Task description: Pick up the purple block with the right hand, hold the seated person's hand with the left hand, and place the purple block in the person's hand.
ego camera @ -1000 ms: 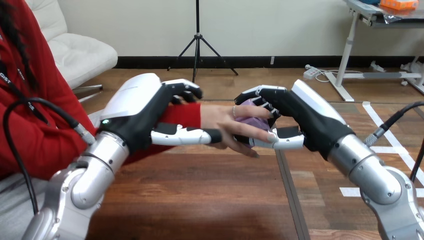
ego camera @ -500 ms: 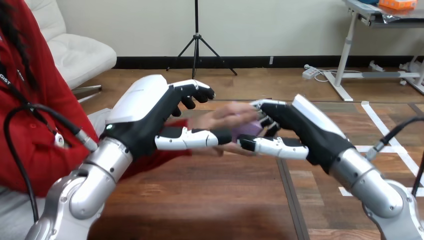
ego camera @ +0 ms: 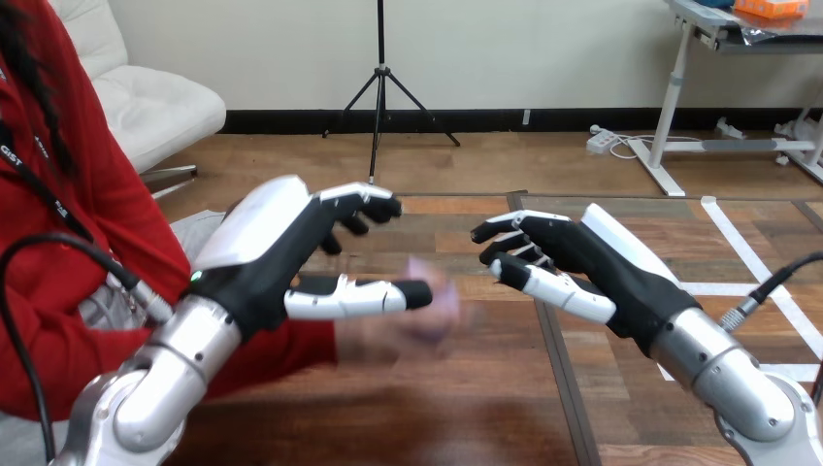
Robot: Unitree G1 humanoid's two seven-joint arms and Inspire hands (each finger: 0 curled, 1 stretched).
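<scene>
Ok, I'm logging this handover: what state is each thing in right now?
left hand: open, fingers loosely bent, holding nothing.
right hand: open, empty, fingers loosely bent.
purple block: blurred, in the person's hand.
person's hand: under the left hand's thumb, carrying the purple block.

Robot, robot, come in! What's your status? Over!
Left robot hand open, just above the person's hand. Right robot hand open, empty. Purple block in the person's hand, blurred. Nothing blocking.
</scene>
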